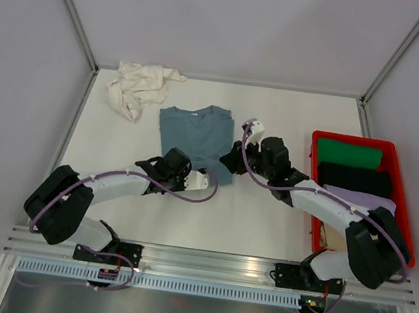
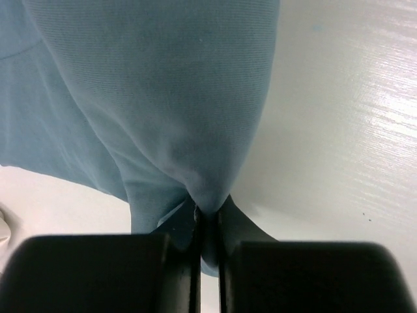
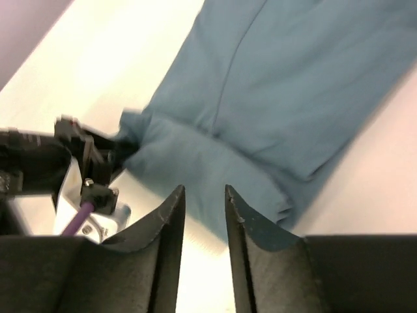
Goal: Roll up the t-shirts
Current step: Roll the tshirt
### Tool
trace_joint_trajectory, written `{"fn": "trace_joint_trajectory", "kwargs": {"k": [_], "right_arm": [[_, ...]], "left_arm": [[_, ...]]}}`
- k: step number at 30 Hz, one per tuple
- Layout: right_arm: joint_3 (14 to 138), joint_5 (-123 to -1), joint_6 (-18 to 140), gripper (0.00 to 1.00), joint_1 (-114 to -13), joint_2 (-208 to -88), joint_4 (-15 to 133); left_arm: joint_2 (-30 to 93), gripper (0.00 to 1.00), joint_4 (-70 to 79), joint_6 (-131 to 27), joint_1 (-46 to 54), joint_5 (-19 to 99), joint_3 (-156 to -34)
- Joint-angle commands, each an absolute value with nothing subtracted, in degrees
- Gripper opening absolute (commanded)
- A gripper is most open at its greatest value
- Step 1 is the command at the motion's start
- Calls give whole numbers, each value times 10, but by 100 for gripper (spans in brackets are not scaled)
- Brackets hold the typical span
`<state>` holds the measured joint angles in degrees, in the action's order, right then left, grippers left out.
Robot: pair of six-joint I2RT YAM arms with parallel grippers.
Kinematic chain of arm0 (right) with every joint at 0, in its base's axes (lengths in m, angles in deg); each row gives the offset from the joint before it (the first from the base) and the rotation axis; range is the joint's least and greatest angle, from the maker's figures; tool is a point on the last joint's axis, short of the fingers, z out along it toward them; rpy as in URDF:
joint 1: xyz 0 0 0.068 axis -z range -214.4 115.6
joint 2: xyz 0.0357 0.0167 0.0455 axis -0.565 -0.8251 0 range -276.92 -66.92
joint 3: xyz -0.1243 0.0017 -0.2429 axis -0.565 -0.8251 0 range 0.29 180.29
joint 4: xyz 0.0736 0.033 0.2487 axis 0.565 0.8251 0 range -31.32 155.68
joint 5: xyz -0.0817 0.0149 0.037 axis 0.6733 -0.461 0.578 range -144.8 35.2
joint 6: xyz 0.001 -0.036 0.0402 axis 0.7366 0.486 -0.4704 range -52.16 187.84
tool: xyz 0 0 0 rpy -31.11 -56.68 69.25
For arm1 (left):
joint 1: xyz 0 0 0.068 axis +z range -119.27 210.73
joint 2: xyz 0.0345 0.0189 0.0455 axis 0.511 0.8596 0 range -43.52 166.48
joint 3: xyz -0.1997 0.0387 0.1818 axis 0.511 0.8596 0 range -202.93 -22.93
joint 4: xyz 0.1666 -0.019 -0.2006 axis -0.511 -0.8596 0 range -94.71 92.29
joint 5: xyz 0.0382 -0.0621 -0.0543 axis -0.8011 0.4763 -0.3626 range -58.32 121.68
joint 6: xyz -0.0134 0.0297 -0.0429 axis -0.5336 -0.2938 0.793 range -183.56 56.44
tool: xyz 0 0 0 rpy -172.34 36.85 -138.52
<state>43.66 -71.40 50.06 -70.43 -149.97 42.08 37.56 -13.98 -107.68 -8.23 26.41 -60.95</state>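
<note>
Nearest me, at the bottom of the top view, both arms reach up-frame from their bases over the white table [image 1: 262, 225]. My left gripper [image 2: 208, 218] is pressed together on a pinch of the blue-grey t-shirt [image 1: 195, 133]. In its wrist view the cloth fans out of the closed jaws in a tented fold. I judge that this pinch at the near hem is there to anchor the edge where a roll would start.

Just right of it, my right gripper [image 3: 205, 208] has its fingers a little apart with nothing between them. It hangs over the shirt's doubled near edge, which lies just past the fingertips. I read it as ready to take the hem beside the left gripper, so both ends would turn evenly.

Beyond the grippers, the rest of the shirt lies flat at frame centre, collar toward the far side.

Farther still, at upper left, the cream t-shirt [image 1: 138, 85] sits crumpled and not yet rolled. I cannot tell whether it touches the blue one's shoulder. At the right edge, the red crate [image 1: 353, 138] holds folded green and black garments.
</note>
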Motion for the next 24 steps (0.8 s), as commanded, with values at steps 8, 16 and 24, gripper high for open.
{"fn": "trace_joint_trajectory", "kwargs": {"k": [8, 16, 24], "right_arm": [[276, -362, 571, 98, -682, -1192, 300], [356, -462, 975, 84, -723, -1291, 551], [253, -545, 1103, 86, -866, -1289, 474]], "left_arm": [[361, 3, -235, -1128, -70, 314, -679], [367, 2, -397, -1225, -18, 422, -742], [372, 4, -500, -1293, 31, 510, -780]]}}
